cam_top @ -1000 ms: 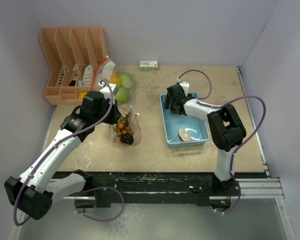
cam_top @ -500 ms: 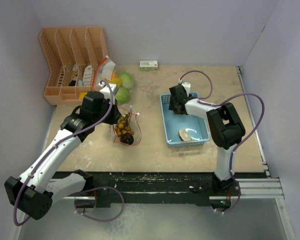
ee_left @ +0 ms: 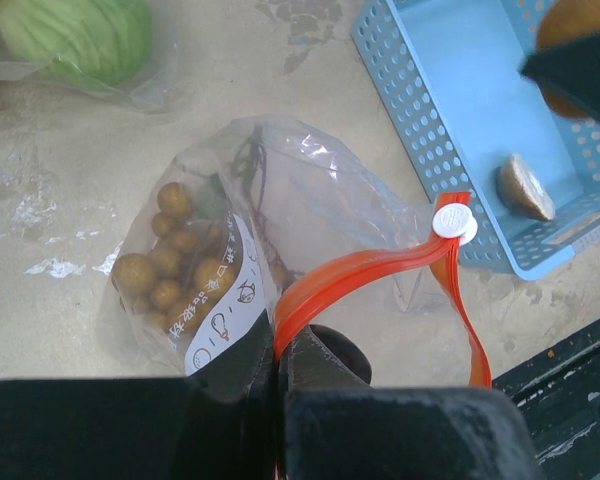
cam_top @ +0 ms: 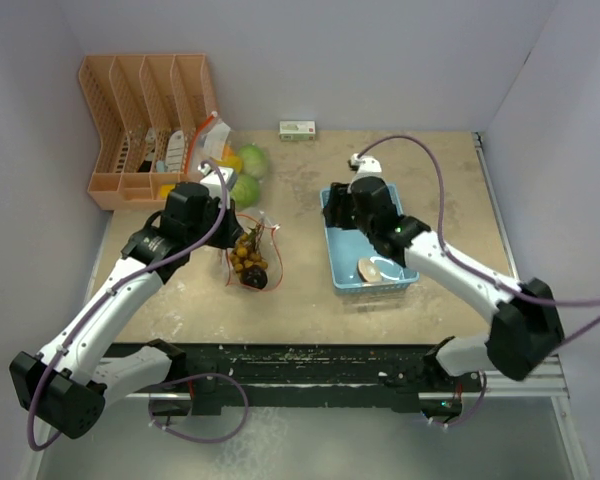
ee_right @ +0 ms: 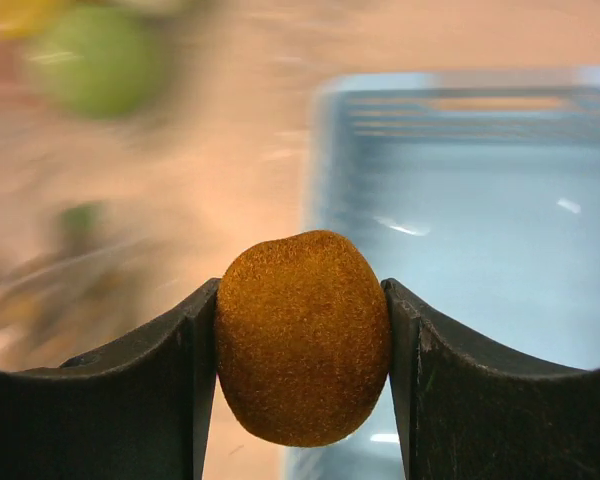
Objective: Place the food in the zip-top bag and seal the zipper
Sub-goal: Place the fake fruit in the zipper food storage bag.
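The clear zip-top bag [cam_top: 252, 256] lies on the table with its orange zipper [ee_left: 380, 262] standing open. My left gripper [ee_left: 275, 352] is shut on the zipper's near end. Inside the bag I see a bunch of small brown balls [ee_left: 165, 268]. My right gripper [ee_right: 300, 296] is shut on a fuzzy brown fruit [ee_right: 302, 345] and hangs over the left rim of the light blue tray [cam_top: 332, 258]. From above, that gripper [cam_top: 340, 206] hides the fruit. A beige round slice [cam_top: 368, 268] lies in the tray's near end.
An orange file organiser [cam_top: 145, 120] stands at the back left. Green leafy pieces in plastic [cam_top: 248, 178] lie beside it, just beyond the bag. A small box [cam_top: 297, 129] rests against the back wall. The table's dark front edge [ee_left: 570, 360] runs in front of the tray, with bare table between.
My right gripper closed on the brown fruit in the tray's far end. It then rose and swung left toward the tray's rim as the arm stretched out. The left arm and bag stayed still.
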Action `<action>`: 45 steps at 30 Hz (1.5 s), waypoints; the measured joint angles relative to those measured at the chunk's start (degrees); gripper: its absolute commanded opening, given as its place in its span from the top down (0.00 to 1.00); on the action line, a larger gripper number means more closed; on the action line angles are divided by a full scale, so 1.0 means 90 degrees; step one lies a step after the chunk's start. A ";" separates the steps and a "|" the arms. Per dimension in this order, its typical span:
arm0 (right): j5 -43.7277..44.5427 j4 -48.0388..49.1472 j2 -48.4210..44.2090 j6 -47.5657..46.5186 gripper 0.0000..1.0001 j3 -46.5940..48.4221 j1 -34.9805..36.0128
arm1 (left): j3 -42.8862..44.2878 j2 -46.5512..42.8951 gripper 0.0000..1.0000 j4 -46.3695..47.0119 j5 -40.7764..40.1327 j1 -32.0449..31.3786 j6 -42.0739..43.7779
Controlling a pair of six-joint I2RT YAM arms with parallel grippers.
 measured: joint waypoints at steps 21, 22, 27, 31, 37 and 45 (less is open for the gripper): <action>-0.1819 0.1362 -0.0092 -0.0274 0.63 0.0024 0.2846 | 0.0000 0.0134 1.00 0.0000 0.0005 0.0000 -0.0005; -0.1804 0.1365 0.0063 -0.0277 0.60 0.0131 0.2846 | 0.0000 0.0134 1.00 0.0000 0.0005 0.0000 -0.0005; -0.1336 0.1188 0.0680 -0.0291 0.34 0.0920 0.2849 | 0.0000 0.0148 1.00 0.0000 0.0019 0.0000 -0.0007; -0.0811 0.0721 0.1112 -0.0325 0.05 0.1557 0.2861 | 0.0012 0.0146 1.00 0.0007 -0.0022 0.0022 -0.0002; -0.0301 0.0316 0.1158 -0.0369 0.01 0.1591 0.2946 | 0.0012 0.0146 1.00 -0.0005 0.0015 0.0005 -0.0015; 0.0126 -0.0112 0.0032 -0.0347 0.00 0.1217 0.3014 | 0.0012 0.0151 1.00 -0.0005 0.0024 0.0005 -0.0032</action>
